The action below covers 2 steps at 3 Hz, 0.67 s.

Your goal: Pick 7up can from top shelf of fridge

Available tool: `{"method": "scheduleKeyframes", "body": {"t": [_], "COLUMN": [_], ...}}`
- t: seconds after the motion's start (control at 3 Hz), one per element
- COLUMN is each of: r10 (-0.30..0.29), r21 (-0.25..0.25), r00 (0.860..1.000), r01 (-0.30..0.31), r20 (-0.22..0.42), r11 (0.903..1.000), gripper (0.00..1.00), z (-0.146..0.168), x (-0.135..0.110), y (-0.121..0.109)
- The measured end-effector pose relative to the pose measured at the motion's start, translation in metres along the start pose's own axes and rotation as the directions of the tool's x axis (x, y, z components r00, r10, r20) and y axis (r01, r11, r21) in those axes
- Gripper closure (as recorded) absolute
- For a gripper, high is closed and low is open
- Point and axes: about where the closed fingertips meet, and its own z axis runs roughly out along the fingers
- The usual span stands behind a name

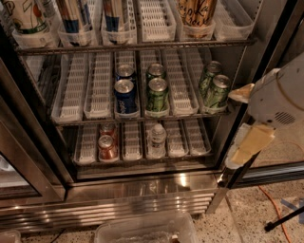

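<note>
The fridge [142,190] stands open in front of me, with wire racks and a ribbed steel base. The top shelf [133,47] is the highest rack in view, fitted with clear lane trays. A mostly white can with green markings, the 7up can [23,18], stands at its far left with its lid cut off by the frame edge. My gripper [241,121] is at the right, in front of the door frame, level with the middle rack. Its two yellowish fingers [251,142] are spread apart and hold nothing. It is far right of the 7up can and below it.
Tall cans [194,12] fill other top lanes. The middle rack holds blue cans [125,95] and dark-green cans [156,92], with more green ones [216,90] at the right. The lower rack holds two red cans [107,147] and a bottle [156,137]. A clear bin [142,230] and an orange cable [273,201] lie on the floor.
</note>
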Motion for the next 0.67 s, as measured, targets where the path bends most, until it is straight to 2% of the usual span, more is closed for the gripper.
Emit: {"method": "scheduleKeyframes", "body": {"t": [0.33, 0.67], "r10": [-0.004, -0.012], "r21": [0.039, 0.052], "r00": [0.982, 0.910], "r01": [-0.003, -0.010], "r20": [0.186, 0.414], "r11": [0.9992, 0.9986], "gripper": [0.00, 0.00], "z": [0.028, 0.048], "x": [0.001, -0.009], "y": [0.002, 0.001]}}
